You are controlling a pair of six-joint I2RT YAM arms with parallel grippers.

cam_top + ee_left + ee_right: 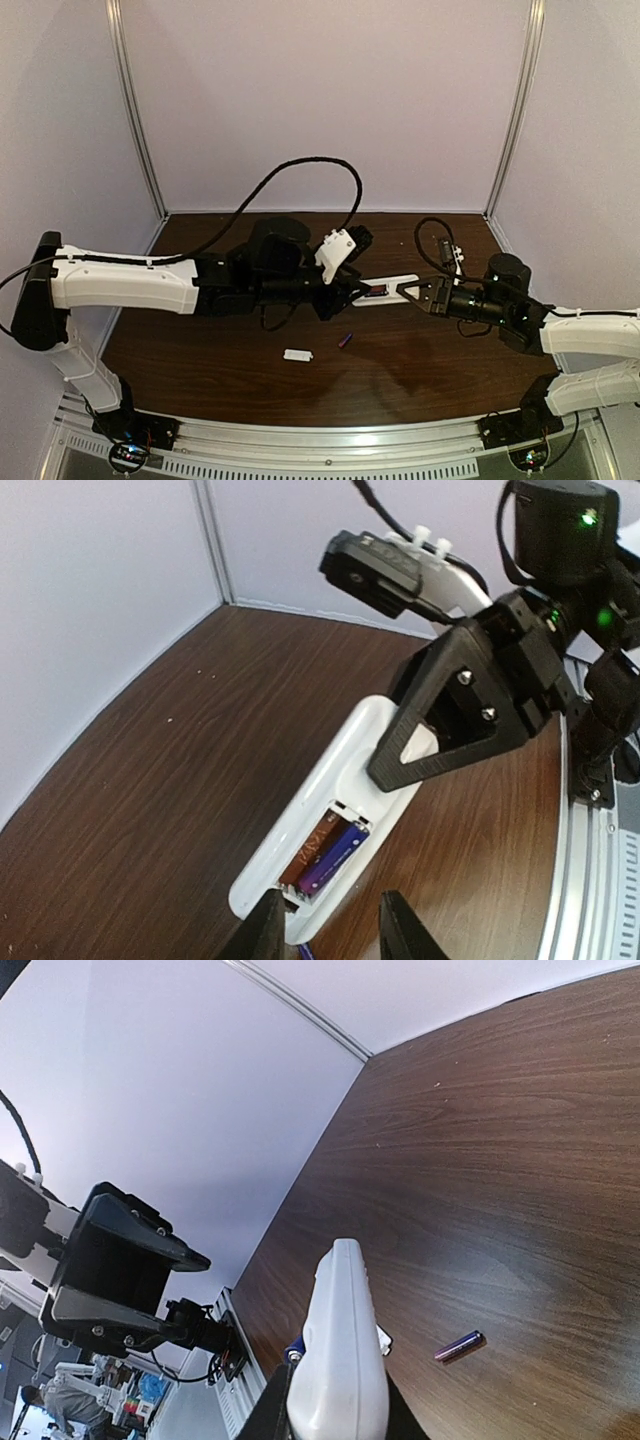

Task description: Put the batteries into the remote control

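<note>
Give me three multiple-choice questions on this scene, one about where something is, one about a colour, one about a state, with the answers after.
1. Where does the loose battery lie?
A. on the table, near the white cover
B. in the left hand
C. on top of the right arm

2. What colour is the remote control?
A. black
B. white
C. red

3. How is the remote's battery compartment?
A. covered
B. open
C. taped over

Answers:
1 A, it rests on the wood a little way from the cover.
2 B, its body shows white in both wrist views.
3 B, the cover is off and a purple battery shows inside while the right hand grips the remote.
</note>
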